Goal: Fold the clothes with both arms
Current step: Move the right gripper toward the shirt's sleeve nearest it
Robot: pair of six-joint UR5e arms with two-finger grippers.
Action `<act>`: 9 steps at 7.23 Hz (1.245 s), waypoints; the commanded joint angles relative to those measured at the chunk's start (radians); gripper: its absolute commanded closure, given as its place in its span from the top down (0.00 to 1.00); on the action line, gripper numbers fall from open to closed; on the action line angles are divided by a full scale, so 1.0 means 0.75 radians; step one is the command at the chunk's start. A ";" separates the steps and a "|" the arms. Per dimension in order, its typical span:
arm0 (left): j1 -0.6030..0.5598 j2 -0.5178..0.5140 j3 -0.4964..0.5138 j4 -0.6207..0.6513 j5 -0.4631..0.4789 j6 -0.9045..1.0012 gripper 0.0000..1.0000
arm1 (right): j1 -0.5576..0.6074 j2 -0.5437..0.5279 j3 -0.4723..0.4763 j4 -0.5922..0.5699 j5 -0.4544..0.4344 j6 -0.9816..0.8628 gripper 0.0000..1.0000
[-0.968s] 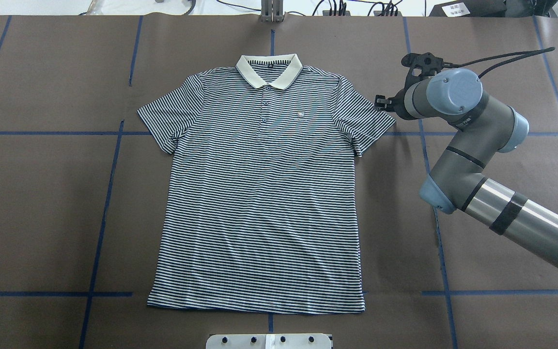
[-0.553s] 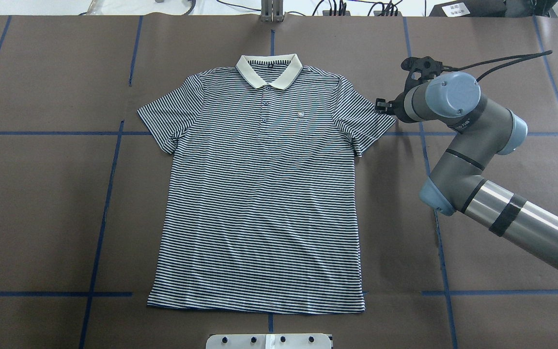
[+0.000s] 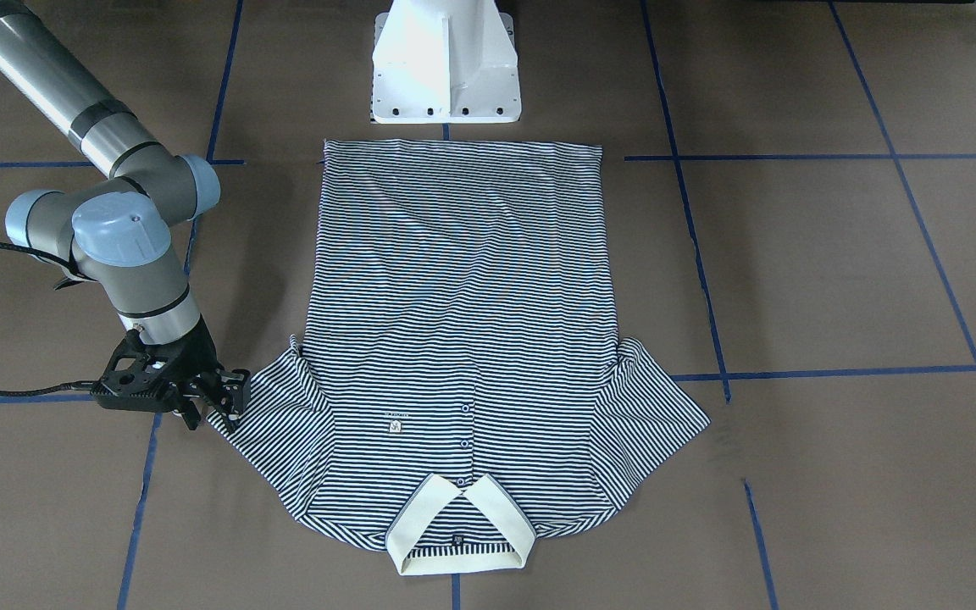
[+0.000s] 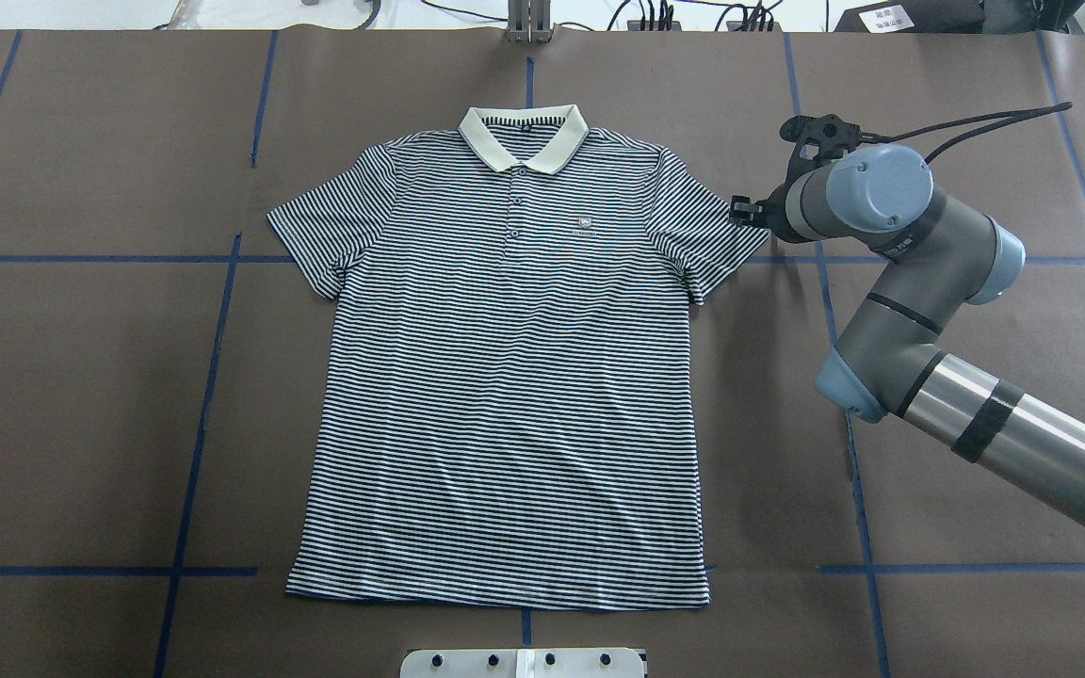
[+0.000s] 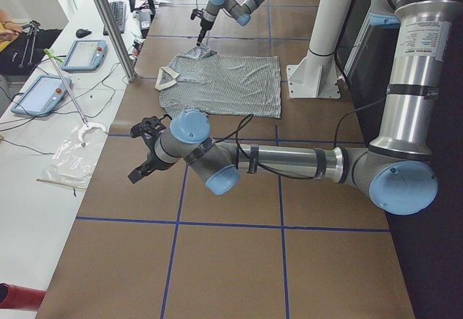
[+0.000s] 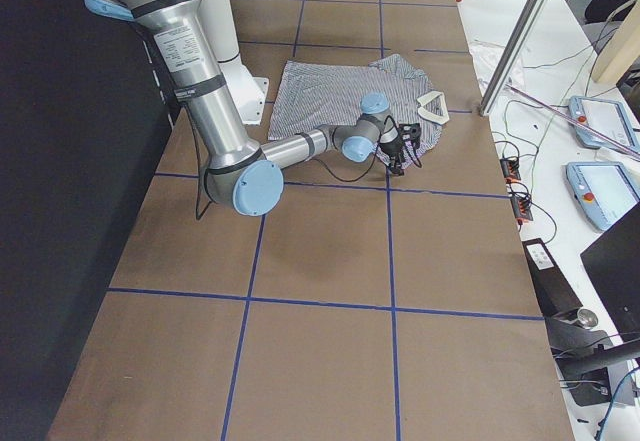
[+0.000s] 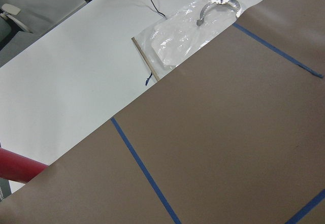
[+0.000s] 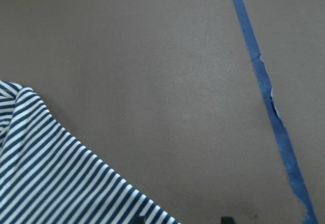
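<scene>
The polo shirt [image 4: 505,377] lies face up and spread flat in the middle of the counter [image 4: 81,424], its hem toward the robot's white pedestal [image 3: 446,59] and its collar [image 4: 524,137] on the far side. Both short sleeves are fanned out from the body, a layout that suits a fold started from the edges. The knit is thin and limp, banded in fine navy and white stripes, with only faint ripples across the chest. The collar is plain cream and looks stiffer, holding its pointed shape above a short row of small buttons [image 4: 515,201] and a tiny chest logo [image 4: 585,224]. The right pincer [image 3: 225,405] is low at the outer hem of the shirt's right-hand sleeve [image 4: 712,235], just at the cloth's edge. In the wrist view its two dark tips sit apart at the bottom edge with the striped sleeve corner partly between them, so the jaws are parted and hold nothing. I judge it is lined up there to nip the sleeve corner, the easiest loose point to lift. The left pincer [image 5: 139,168] hangs above bare counter well apart from the shirt's other sleeve, and how wide it stands I cannot tell. The counter's covering is matt brown paper crossed by blue tape lines [image 4: 213,358].
</scene>
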 commanded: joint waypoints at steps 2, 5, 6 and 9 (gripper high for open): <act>-0.002 0.000 0.001 0.000 0.000 0.000 1.00 | -0.004 -0.008 0.001 0.001 -0.001 0.002 0.59; 0.000 0.000 0.001 0.000 0.000 0.000 1.00 | -0.006 -0.006 0.001 0.001 -0.001 0.006 0.42; 0.000 0.000 0.001 0.000 0.000 0.000 1.00 | -0.006 -0.004 0.005 0.001 -0.013 0.006 0.16; 0.000 0.002 -0.001 0.000 0.000 0.002 1.00 | -0.010 0.012 0.031 -0.011 -0.050 0.063 0.00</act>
